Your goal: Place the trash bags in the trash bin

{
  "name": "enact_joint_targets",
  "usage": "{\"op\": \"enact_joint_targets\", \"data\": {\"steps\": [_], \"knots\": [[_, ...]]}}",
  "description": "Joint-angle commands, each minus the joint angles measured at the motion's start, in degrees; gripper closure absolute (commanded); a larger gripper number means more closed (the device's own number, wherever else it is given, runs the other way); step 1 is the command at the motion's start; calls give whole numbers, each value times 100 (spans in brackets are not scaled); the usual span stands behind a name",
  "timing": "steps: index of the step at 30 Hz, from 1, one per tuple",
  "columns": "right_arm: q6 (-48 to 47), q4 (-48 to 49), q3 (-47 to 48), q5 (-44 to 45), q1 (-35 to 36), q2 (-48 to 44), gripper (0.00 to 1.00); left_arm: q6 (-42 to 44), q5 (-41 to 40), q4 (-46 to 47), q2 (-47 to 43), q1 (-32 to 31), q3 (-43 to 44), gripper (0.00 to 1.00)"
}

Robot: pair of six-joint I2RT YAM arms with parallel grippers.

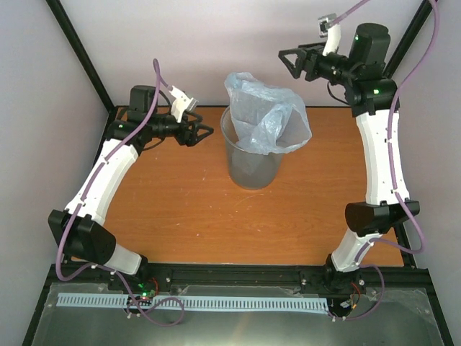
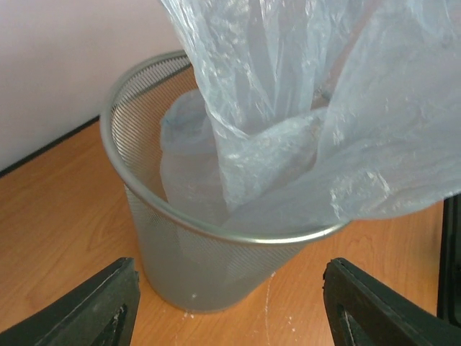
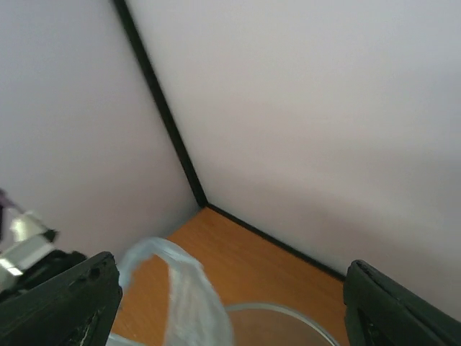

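Note:
The trash bin (image 1: 252, 162) is a round grey mesh wastebasket standing mid-table. A translucent pale blue trash bag (image 1: 266, 115) sits partly inside it, its upper part sticking up and draping over the right rim. In the left wrist view the bin (image 2: 180, 252) and the bag (image 2: 310, 122) fill the frame. My left gripper (image 1: 204, 132) is open and empty, just left of the bin's rim. My right gripper (image 1: 288, 60) is open and empty, raised above and right of the bag; its view shows the bag's top (image 3: 184, 295) and the bin rim (image 3: 288, 317) below.
The orange table (image 1: 173, 209) is bounded by black frame posts and pale walls on the left, back and right. The back corner post (image 3: 162, 108) shows in the right wrist view. A white cable strip (image 1: 194, 303) lies along the near edge.

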Motion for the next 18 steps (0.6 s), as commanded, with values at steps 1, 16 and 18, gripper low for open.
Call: {"op": "enact_joint_targets", "data": {"steps": [1, 16, 18], "knots": [[137, -334, -655, 298, -700, -221, 18, 198, 163, -104, -285, -37, -363, 30], [-507, -560, -3140, 487, -1314, 436, 38, -1545, -90, 709, 598, -215, -321, 28], [-621, -568, -3145, 380, -1242, 565, 39, -1593, -42, 728, 836, -228, -165, 28]]}}
